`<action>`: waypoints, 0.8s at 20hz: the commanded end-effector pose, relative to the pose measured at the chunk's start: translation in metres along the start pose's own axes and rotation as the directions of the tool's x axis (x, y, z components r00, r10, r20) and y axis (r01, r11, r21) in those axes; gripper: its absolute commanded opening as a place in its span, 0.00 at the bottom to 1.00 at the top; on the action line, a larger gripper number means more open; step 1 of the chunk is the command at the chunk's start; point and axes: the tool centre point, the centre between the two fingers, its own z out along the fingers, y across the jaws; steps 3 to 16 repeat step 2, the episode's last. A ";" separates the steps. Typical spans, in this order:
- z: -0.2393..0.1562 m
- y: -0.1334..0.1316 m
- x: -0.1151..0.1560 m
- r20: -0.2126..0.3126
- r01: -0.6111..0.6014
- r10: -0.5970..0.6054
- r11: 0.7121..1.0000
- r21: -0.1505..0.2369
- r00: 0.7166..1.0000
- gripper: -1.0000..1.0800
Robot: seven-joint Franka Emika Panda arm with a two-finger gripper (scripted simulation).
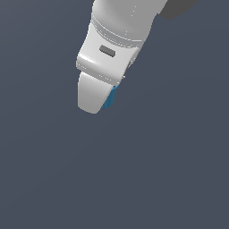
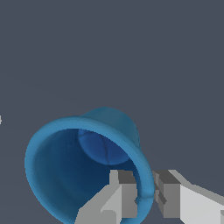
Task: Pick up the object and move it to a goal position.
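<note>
From the exterior view, the white gripper (image 1: 99, 96) covers most of the blue cup (image 1: 110, 98), so only a thin blue sliver peeks out. The arm (image 1: 123, 20) runs off the top edge. Up close, the cup (image 2: 65, 170) and the gripper's fingers (image 2: 124, 192) run off the bottom edge.

— What sort of place are we looking at?
— No real room is showing: a flat, featureless slate-grey ground (image 1: 179, 170) is filling both views, with smooth, untextured rendered surfaces marking it as a bare simulated scene.
</note>
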 end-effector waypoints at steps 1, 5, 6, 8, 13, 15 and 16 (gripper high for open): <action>-0.003 0.000 -0.002 0.000 0.000 0.000 1.000 -0.002 1.000 0.00; -0.003 0.000 -0.002 0.000 0.000 0.000 1.000 -0.002 1.000 0.00; -0.003 0.000 -0.002 0.000 0.000 0.000 1.000 -0.002 1.000 0.00; -0.003 0.000 -0.002 0.000 0.000 0.000 1.000 -0.002 1.000 0.00; -0.003 0.000 -0.002 0.000 0.000 0.000 1.000 -0.002 1.000 0.00; -0.003 0.000 -0.002 0.000 0.000 0.000 1.000 -0.002 1.000 0.00; -0.003 0.000 -0.002 0.000 0.000 0.000 1.000 -0.002 1.000 0.00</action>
